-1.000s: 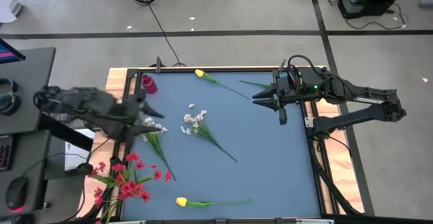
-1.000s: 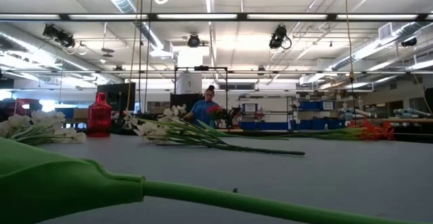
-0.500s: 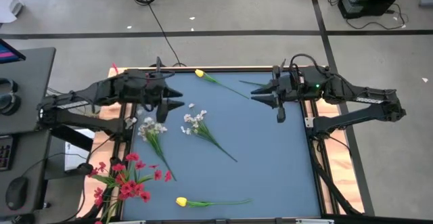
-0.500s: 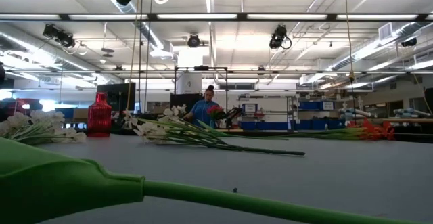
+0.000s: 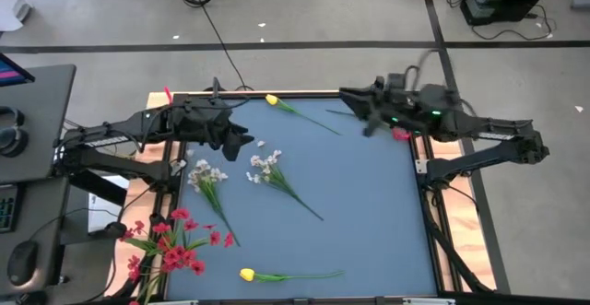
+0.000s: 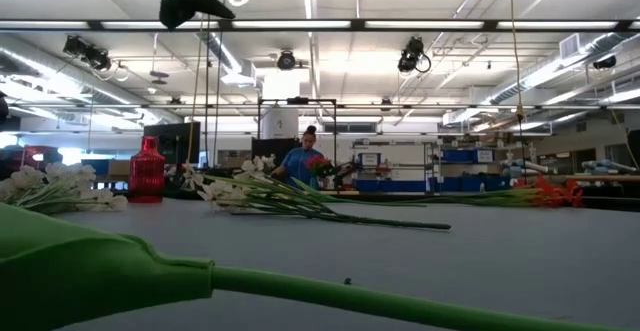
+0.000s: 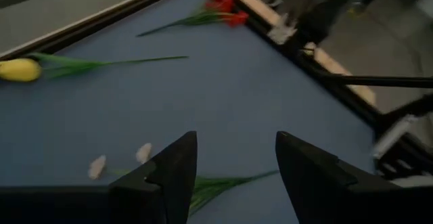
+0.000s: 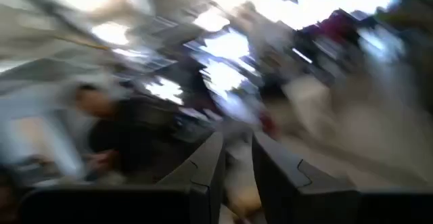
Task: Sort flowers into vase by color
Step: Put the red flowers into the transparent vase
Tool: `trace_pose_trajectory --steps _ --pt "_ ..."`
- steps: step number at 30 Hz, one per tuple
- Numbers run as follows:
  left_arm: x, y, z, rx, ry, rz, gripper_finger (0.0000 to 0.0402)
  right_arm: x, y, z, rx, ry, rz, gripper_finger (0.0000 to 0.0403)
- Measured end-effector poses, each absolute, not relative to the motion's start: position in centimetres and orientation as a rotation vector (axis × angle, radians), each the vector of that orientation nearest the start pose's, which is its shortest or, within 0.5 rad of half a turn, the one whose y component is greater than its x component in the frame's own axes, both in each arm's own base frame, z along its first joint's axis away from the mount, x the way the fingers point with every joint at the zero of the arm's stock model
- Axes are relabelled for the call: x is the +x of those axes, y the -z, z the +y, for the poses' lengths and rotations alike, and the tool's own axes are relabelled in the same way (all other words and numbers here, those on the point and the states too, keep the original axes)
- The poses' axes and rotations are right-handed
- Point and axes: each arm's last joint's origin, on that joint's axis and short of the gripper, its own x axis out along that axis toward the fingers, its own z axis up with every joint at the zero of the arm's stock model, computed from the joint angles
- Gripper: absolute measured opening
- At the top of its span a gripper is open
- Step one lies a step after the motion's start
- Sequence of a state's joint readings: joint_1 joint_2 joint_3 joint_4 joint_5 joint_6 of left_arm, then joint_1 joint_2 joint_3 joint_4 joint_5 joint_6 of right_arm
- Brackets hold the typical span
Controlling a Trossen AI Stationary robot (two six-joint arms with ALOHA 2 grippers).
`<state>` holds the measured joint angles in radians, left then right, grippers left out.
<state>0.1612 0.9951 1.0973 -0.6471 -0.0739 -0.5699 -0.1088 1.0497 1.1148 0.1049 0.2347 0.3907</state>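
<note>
The red vase (image 6: 147, 171) stands at the table's far left; in the high view my left arm hides it. My left gripper (image 5: 240, 137) hovers open high above that corner, nothing between its fingers (image 7: 177, 170). At the far right my right gripper (image 5: 358, 111) is raised, its fingers (image 8: 206, 170) a narrow gap apart and holding nothing I can see. A red flower (image 5: 401, 134) lies flat below it. Yellow tulips (image 5: 272, 100) (image 5: 247, 275), white sprays (image 5: 210, 174) (image 5: 265, 165) and a heap of red sprays (image 5: 175, 245) lie on the blue mat.
The blue mat (image 5: 369, 213) is mostly bare across its near right part. A dark frame (image 5: 429, 204) edges the table. In the low view the near tulip's green stem (image 6: 300, 291) fills the foreground, and a person (image 6: 300, 161) stands far behind in the room.
My left arm has swung from the table's left side toward the far edge, over the vase, rolling its wrist; its fingers stay as wide. My right gripper has tipped upward and rolled, which uncovers the red blossoms beneath it. No flower has moved.
</note>
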Motion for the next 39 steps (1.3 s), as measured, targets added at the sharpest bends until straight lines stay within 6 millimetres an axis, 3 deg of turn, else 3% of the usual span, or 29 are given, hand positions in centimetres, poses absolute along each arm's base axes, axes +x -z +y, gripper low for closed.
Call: trace_pose_trajectory --steps 4,9,16,22,26,30,34,39 --pt "19.1 -35.7 3.5 -0.587 -0.448 0.482 0.0205 23.9 -38.5 -4.1 0.549 0.469 0.036 0.0086" --pt "18.9 -35.3 3.5 -0.612 -0.487 0.518 0.0205 26.4 -33.5 -4.0 0.686 0.553 0.344 0.0086" --pt "17.7 -34.0 3.4 -0.682 -0.609 0.661 0.0205 30.4 -28.1 -1.1 0.587 0.442 0.645 0.0111" --pt "17.7 -34.0 3.4 -0.684 -0.607 0.652 0.0205 31.0 -24.8 0.2 0.639 0.513 0.836 0.0188" --pt "18.2 -34.0 3.5 -0.630 -0.587 0.655 0.0205 31.4 -23.0 1.9 0.674 0.437 0.972 0.0236" --pt "18.6 -33.6 3.6 -0.608 -0.587 0.685 0.0205 31.3 -21.1 3.0 0.552 0.479 1.076 0.0250" --pt "19.2 -33.3 3.6 -0.611 -0.590 0.692 0.0205 30.3 -20.4 -0.2 0.511 0.702 1.142 0.0242" --pt "19.6 -33.1 3.7 -0.627 -0.598 0.698 0.0205 27.9 -21.0 -6.7 0.705 0.987 1.163 0.0236"
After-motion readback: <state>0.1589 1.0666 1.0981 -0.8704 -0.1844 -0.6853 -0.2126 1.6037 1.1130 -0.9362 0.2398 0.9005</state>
